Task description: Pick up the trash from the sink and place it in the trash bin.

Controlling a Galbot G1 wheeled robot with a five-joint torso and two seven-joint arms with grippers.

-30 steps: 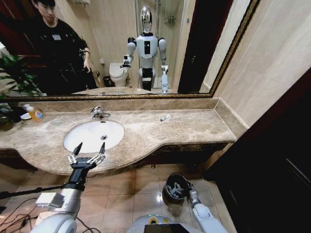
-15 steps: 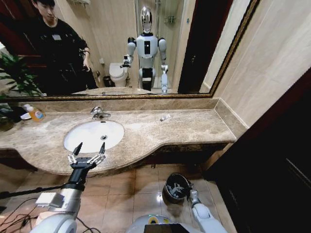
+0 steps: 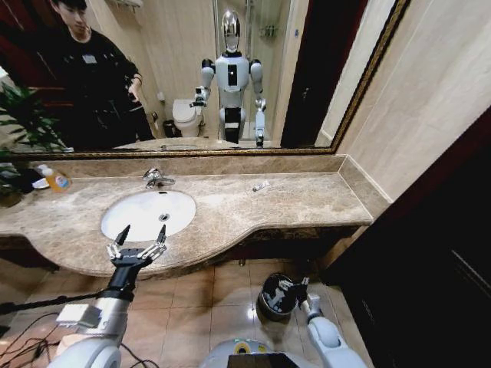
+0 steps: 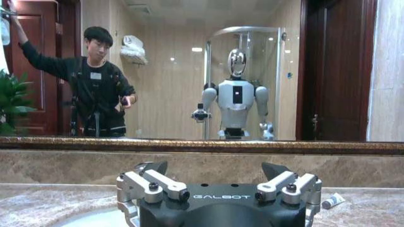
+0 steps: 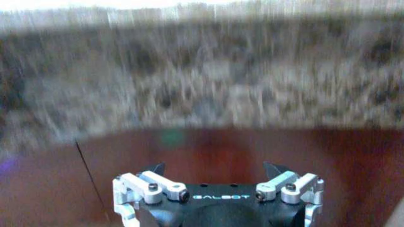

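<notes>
Down low on the right, the robot's right hand (image 3: 294, 285) hangs over the floor tiles just beside the small round shiny metal trash bin (image 3: 273, 295), near its rim, its dark fingers spread apart and holding nothing. From its own wrist camera the same right hand (image 5: 215, 170) faces the blurred beige marble edge of the worktop (image 5: 202, 71) with dark wood beneath it, the two fingertips standing well apart.

Over on the left, the left hand (image 3: 140, 234) hovers at the front edge of the beige marble worktop (image 3: 291, 203), just before the white oval sink (image 3: 148, 213). Its fingers are released and wide, with nothing between them; the wrist view shows the left hand (image 4: 213, 168) gaping toward the mirror.

Behind the sink stands a chrome tap (image 3: 156, 179). I cannot make out any litter inside the basin from where I look. Farther along the worktop, well apart from the sink and close to the back wall, lies one small white tube with a dark mark (image 3: 261, 185); it also shows beside the left hand's fingers in the wrist view, small white tube (image 4: 332, 201). At the far left end of the worktop rests a yellow-orange bottle (image 3: 54, 179), next to a green leafy plant (image 3: 23, 123).
</notes>
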